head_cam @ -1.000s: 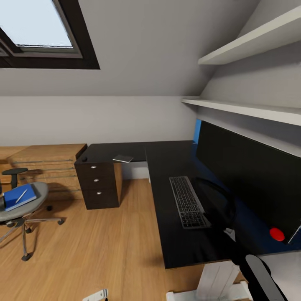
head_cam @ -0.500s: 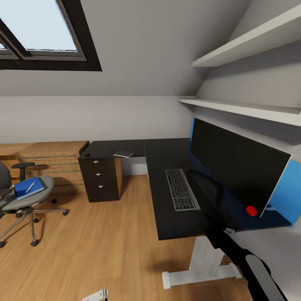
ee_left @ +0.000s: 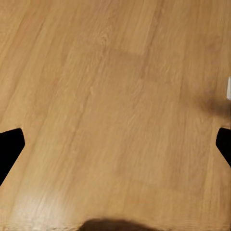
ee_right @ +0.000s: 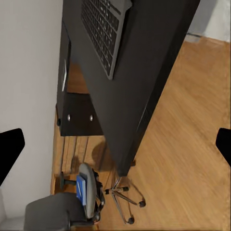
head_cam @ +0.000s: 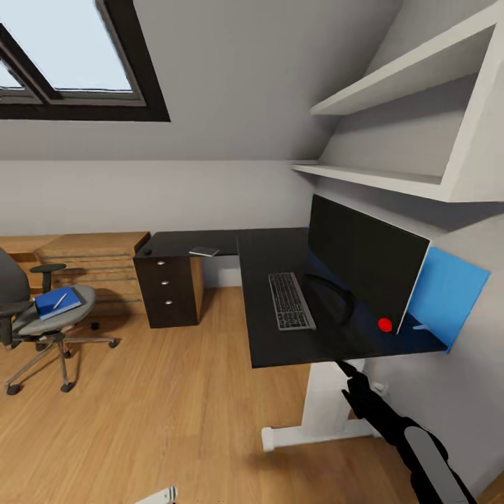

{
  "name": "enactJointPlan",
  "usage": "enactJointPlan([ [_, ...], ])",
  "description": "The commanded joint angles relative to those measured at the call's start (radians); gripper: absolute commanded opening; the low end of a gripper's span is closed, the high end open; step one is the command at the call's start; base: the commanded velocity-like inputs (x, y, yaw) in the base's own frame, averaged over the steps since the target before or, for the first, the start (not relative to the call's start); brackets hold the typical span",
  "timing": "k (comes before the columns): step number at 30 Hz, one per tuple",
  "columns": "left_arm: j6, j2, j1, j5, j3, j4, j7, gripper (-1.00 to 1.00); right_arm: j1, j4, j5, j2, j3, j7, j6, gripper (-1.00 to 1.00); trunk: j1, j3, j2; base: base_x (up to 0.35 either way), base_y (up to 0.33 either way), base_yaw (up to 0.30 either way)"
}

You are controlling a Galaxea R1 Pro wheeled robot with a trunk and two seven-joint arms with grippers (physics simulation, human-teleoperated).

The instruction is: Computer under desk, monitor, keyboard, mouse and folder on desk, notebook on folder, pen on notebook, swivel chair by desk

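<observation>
Glossy black, the L-shaped surface (head_cam: 280, 336) now sits farther from us and more to the left of the head view than a moment ago; the whole picture has shifted, so we take it the camera has pulled back, and the white leg and foot beneath the top now show. The monitor (head_cam: 364, 259) stands on it before the blue back panel, and the keyboard (head_cam: 290, 300) lies just beside the monitor's stand. The notebook (head_cam: 204, 251) rests on the far wing, with the mouse (head_cam: 147, 251) a small dark dot near the corner above the drawer unit (head_cam: 168, 292). Well apart, on the wooden floor (head_cam: 175, 392), the swivel chair (head_cam: 45, 318) carries the blue folder (head_cam: 58, 302); a thin pale line across it is probably the pen (head_cam: 59, 302).

The left pincer (ee_left: 115, 149) hangs released over bare floor, fingertips (ee_left: 9, 149) wide at the frame's edges, holding nothing. The right pincer (ee_right: 115, 154) is likewise spread and empty, looking along the surface's edge toward the chair. The right arm (head_cam: 392, 427) is cut off by the frame.
</observation>
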Motion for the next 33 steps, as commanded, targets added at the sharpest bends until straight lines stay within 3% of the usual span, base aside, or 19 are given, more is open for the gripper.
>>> enactJointPlan([
  [1, 0.004, 0.002, 0.000, 0.006, -0.002, 0.003, 0.007, 1.00, 0.000, 0.000, 0.014, 0.005, 0.004, -0.004, -0.002, 1.00, -0.001, -0.001, -0.001, -0.313, -0.120, 0.000],
  [5, 0.001, 0.004, 0.000, 0.007, -0.002, 0.027, 0.009, 1.00, -0.001, 0.002, 0.105, 0.033, 0.025, -0.020, -0.032, 1.00, -0.001, -0.001, -0.001, -0.247, -0.076, 0.000],
  [6, 0.000, 0.005, 0.000, 0.007, -0.003, 0.036, 0.009, 1.00, -0.002, 0.002, 0.163, 0.047, 0.038, -0.033, -0.044, 1.00, -0.001, -0.001, -0.001, -0.118, -0.034, 0.000],
  [7, -0.001, 0.006, 0.000, 0.006, -0.003, 0.051, 0.009, 1.00, -0.002, 0.003, 0.298, 0.076, 0.067, -0.075, -0.058, 1.00, -0.001, -0.001, -0.001, -0.048, -0.014, 0.000],
  [10, -0.001, 0.006, 0.000, 0.007, -0.003, 0.063, 0.006, 1.00, -0.003, 0.003, 0.408, 0.102, 0.088, -0.115, -0.063, 1.00, -0.001, -0.001, -0.001, -0.031, -0.009, 0.000],
  [11, -0.002, 0.008, 0.000, 0.007, -0.003, 0.077, 0.006, 1.00, -0.004, 0.004, 0.479, 0.123, 0.097, -0.142, -0.065, 1.00, -0.001, -0.001, -0.001, -0.016, -0.005, 0.000],
  [12, -0.002, 0.022, 0.000, 0.007, -0.003, 0.103, 0.006, 1.00, -0.004, 0.004, 0.583, 0.156, 0.106, -0.180, -0.067, 1.00, -0.004, 0.002, 0.006, -0.008, -0.002, 0.000],
  [16, 0.000, 0.050, 0.000, 0.008, -0.003, 0.134, 0.003, 1.00, -0.004, 0.004, 0.708, 0.191, 0.112, -0.222, -0.067, 1.00, -0.020, 0.015, 0.034, -0.005, -0.001, 0.000],
  [17, 0.002, 0.060, 0.000, 0.008, -0.004, 0.152, 0.001, 1.00, -0.004, 0.006, 0.761, 0.200, 0.114, -0.237, -0.067, 1.00, -0.024, 0.018, 0.041, -0.002, -0.001, 0.000],
  [19, 0.003, 0.067, 0.000, 0.008, -0.004, 0.171, -0.001, 1.00, -0.004, 0.016, 0.806, 0.207, 0.118, -0.248, -0.068, 1.00, -0.031, 0.024, 0.055, -0.002, 0.000, 0.000],
  [20, 0.005, 0.076, 0.000, 0.010, -0.005, 0.195, -0.003, 1.00, -0.004, 0.083, 0.877, 0.212, 0.139, -0.260, -0.076, 1.00, -0.035, 0.027, 0.062, 0.000, 0.000, 0.000],
  [25, 0.006, 0.080, 0.000, 0.010, -0.005, 0.210, -0.003, 1.00, -0.004, 0.241, 0.931, 0.213, 0.165, -0.266, -0.150, 1.00, -0.054, 0.043, 0.097, 0.000, 0.000, 0.000],
  [30, 0.009, 0.075, 0.000, 0.010, -0.006, 0.230, -0.002, 1.00, -0.004, 0.431, 0.948, 0.212, 0.172, -0.264, -0.321, 1.00, -0.073, 0.059, 0.132, 0.000, 0.000, 0.000],
  [33, 0.008, 0.071, 0.000, 0.008, -0.008, 0.239, -0.002, 1.00, -0.004, 0.604, 0.966, 0.211, 0.175, -0.256, -0.485, 1.00, -0.077, 0.062, 0.139, 0.000, 0.000, 0.000],
])
